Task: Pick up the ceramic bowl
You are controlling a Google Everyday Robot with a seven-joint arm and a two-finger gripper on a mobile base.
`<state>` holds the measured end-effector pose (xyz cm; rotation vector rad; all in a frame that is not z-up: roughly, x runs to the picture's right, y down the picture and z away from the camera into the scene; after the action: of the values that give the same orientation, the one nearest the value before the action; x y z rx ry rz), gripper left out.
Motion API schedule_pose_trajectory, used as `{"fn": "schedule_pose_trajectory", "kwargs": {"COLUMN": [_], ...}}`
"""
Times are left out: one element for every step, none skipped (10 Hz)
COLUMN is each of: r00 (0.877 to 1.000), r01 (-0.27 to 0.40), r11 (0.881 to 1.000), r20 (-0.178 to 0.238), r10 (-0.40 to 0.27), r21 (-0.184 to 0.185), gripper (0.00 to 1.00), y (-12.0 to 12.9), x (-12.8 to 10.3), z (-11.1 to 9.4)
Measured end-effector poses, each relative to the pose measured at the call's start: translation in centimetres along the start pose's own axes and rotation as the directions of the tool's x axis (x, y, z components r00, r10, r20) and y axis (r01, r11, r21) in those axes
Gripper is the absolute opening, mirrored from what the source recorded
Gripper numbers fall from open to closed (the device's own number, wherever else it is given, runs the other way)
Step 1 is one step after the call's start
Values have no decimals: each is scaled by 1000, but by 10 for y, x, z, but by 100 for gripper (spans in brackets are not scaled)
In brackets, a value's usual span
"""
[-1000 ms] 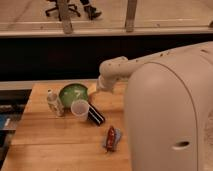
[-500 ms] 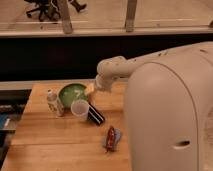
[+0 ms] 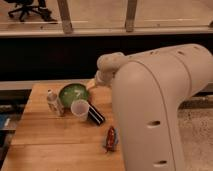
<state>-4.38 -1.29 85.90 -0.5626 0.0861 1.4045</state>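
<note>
The ceramic bowl (image 3: pixel 73 93) is round, shallow and glossy green with pale marks inside. It sits on the wooden table (image 3: pixel 50 150) near the table's far edge. A translucent white cup (image 3: pixel 80 109) stands just in front of it, touching or overlapping its front rim. My gripper (image 3: pixel 93 85) is at the bowl's right rim, at the end of my white arm (image 3: pixel 150 100), which reaches in from the right. The arm's wrist hides most of the gripper.
A clear plastic bottle (image 3: pixel 53 102) stands left of the bowl. A black can (image 3: pixel 96 115) lies right of the cup. A red packet (image 3: pixel 110 138) lies nearer the front. A dark wall runs behind the table.
My arm has swung left, and my gripper has moved a little at the bowl's right rim. The bowl, cup and bottle have not moved. An office chair in the background has shifted left.
</note>
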Motion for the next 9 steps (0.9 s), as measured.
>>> {"fn": "schedule_pose_trajectory", "kwargs": {"r00": [1000,1000,1000,999,998,996,995,993,991], "r01": [11,17,24,33,41,47,51,58,61], "r11": [1000,1000,1000,999,998,997,996,995,993], "r20": [-4,-8,-19,-35,-53,-67,-83,-102,-114], "r10": [-11,-17,-25,-34,-44,-51,-57,-67,-72], "r21": [-5,-10,-20,-34,-52,-64,-74,-87,-97], "gripper": [80,80,80,80,80,80,80,80,80], "y": [2,4,8,14,19,23,25,32,37], "x": [-17,-26,-33,-38,-42,-43,-43,-43,-42], "z": [7,12,23,36,50,58,66,76,82]}}
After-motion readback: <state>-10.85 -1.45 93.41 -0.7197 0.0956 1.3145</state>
